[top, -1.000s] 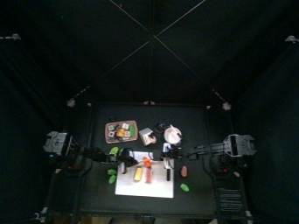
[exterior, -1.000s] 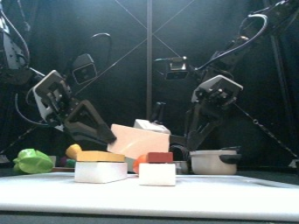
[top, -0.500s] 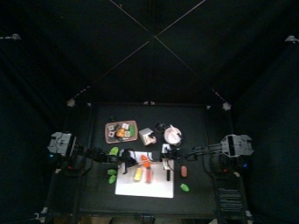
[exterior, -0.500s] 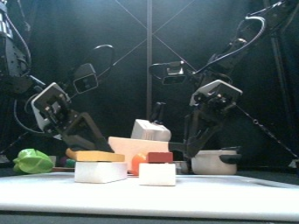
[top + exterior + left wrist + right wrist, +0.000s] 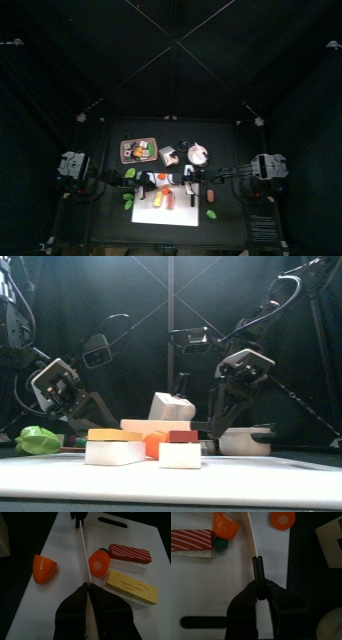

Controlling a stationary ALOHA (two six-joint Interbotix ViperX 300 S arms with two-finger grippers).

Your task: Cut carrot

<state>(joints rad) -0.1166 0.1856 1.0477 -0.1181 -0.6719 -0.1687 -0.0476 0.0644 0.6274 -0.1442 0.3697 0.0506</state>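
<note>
Your carrot (image 5: 99, 562) is lying in two pieces on the white board (image 5: 40, 612), one on each side of the knife (image 5: 83, 557). Your left gripper (image 5: 87, 588) and right gripper (image 5: 258, 585) are each pinching the knife. The cut looks done, and I think you are only left with lifting the knife away.

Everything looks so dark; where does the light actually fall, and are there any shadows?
Top view: black curtains look dark; only the white cutting board shines. Front view: board's front edge glows, arms dim. Left wrist view: even light, carrot pieces and pale blade throw hardly any shadow.
</note>
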